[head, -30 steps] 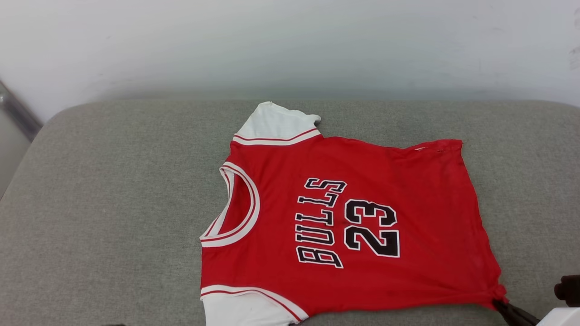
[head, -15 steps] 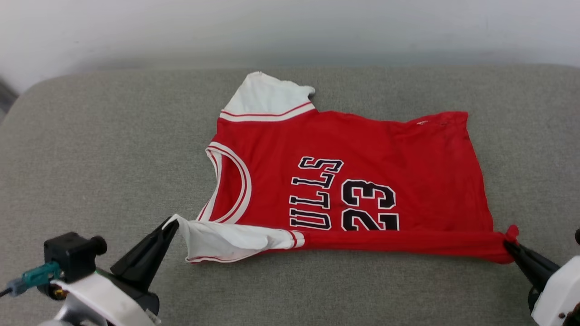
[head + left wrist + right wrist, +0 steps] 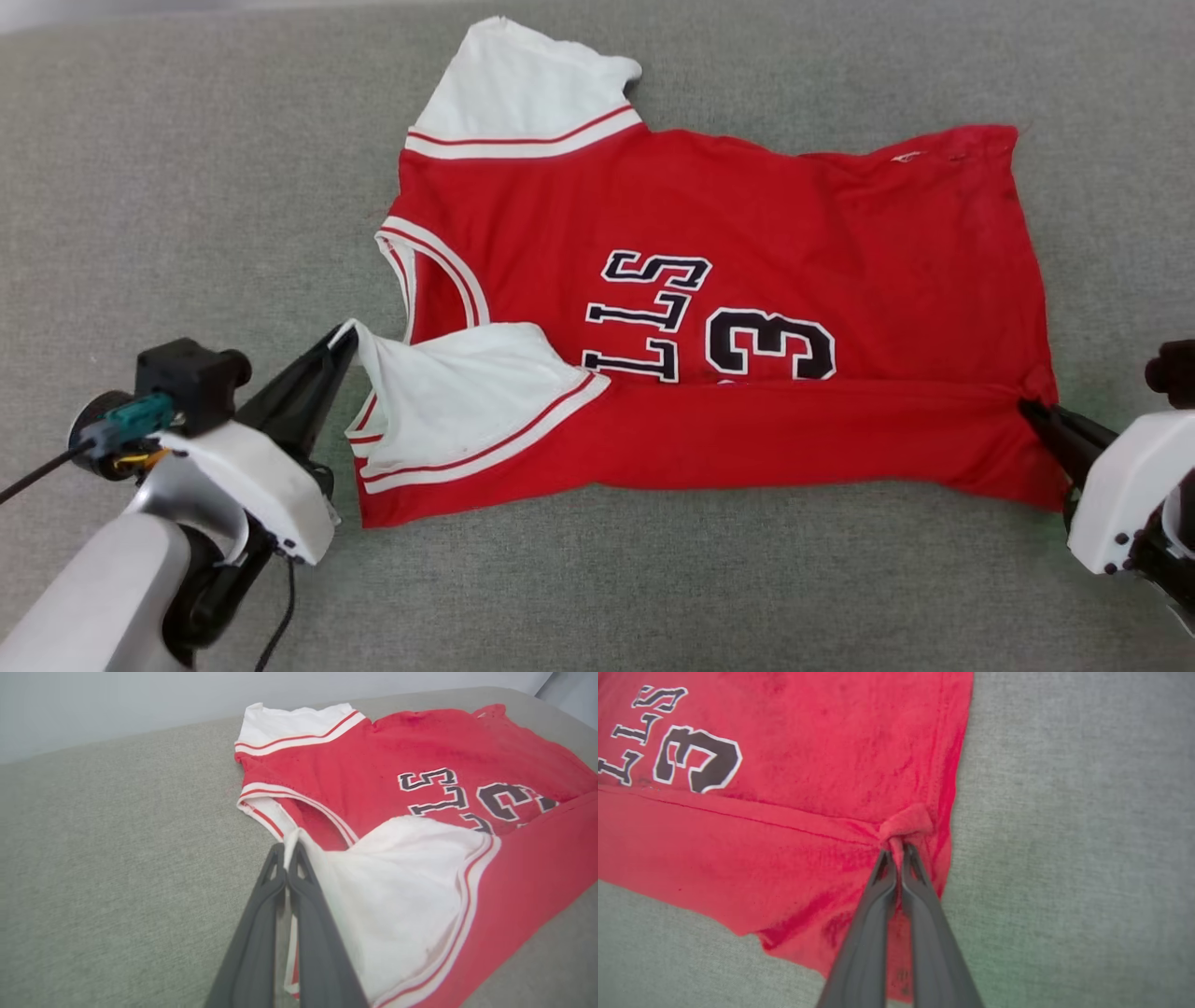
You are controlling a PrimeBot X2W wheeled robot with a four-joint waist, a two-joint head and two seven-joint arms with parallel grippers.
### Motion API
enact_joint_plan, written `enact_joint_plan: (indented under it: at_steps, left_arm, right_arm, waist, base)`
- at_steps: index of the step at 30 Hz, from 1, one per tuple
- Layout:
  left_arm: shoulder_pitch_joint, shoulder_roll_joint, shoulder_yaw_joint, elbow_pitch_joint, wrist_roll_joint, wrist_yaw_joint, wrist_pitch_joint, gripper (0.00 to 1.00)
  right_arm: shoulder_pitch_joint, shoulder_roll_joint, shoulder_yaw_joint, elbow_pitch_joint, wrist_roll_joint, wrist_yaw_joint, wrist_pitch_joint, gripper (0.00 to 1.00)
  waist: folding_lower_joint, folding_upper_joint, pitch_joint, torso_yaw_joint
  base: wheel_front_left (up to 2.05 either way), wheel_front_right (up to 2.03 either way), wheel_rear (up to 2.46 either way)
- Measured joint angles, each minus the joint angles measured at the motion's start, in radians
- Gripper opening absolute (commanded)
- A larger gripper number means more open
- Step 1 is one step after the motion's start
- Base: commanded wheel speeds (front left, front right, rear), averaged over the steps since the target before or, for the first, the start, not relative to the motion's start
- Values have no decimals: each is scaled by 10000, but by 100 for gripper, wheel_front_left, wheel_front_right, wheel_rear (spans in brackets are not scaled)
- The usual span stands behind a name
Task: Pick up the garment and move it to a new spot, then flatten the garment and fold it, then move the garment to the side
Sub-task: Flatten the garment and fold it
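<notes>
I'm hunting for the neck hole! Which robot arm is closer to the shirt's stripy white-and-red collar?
Left. The left jaws pinch the white sleeve right beside the white-and-red striped collar; the right jaws hold the red jersey shirt's hem corner, at the opposite end.

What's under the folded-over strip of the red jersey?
The strip lies on the jersey front, hiding part of its lettering; LLS and 3 show. The rest of the print is covered.
</notes>
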Motion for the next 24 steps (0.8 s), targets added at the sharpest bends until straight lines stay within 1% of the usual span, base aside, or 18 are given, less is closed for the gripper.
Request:
enact_joint_plan:
  at_steps: [2,5,6,7,8,9,13,15,20,24]
  left_arm:
    - [-274,-73,-153,491,244,33,52,0]
    - [-484,-489,-234,1149,29,27,86,0]
    - [-573,-573,-274,1321,17,13,75,11]
    - [-666,-602,-309,1526,21,-25,63,38]
    - [-737,-627,-360,1691,54,-35,33,87]
    - [-779,-675,-414,1868,127,-56,-35,100]
    - [-797,-997,-527,2435,188,-46,-332,100]
    - [-788,-1112,-487,2663,127,21,-506,100]
    - [-344,-1453,-157,2905,-240,594,-840,100]
    - [167,-1569,299,2581,-548,1154,-1191,100]
  right_arm:
    - [-200,-6,148,328,-136,0,-6,0]
    - [-489,21,397,780,-443,0,-186,0]
    - [-576,42,453,922,-543,0,-286,0]
    - [-656,92,464,1080,-658,2,-443,28]
    - [-720,136,497,1202,-717,2,-570,89]
    - [-780,194,506,1350,-748,2,-656,100]
    - [-892,301,736,1676,-792,4,-855,100]
    - [-896,244,851,1755,-895,0,-936,100]
    - [-813,207,917,1699,-1039,0,-1064,100]
    - [-483,219,844,1549,-1423,0,-817,100]
  waist:
    - [0,0,133,14]
    - [0,0,196,23]
    - [-1,0,185,27]
    - [-1,0,167,30]
    - [0,0,139,37]
    - [-1,0,103,39]
    - [-1,0,-133,33]
    - [-1,0,-294,19]
    - [-2,0,-801,-37]
    - [-2,0,-1221,-94]
  base:
    - [0,0,0]
    - [0,0,0]
    - [0,0,0]
    - [0,0,0]
    - [0,0,0]
    - [0,0,0]
    - [0,0,0]
    - [0,0,0]
    - [0,0,0]
    - [0,0,0]
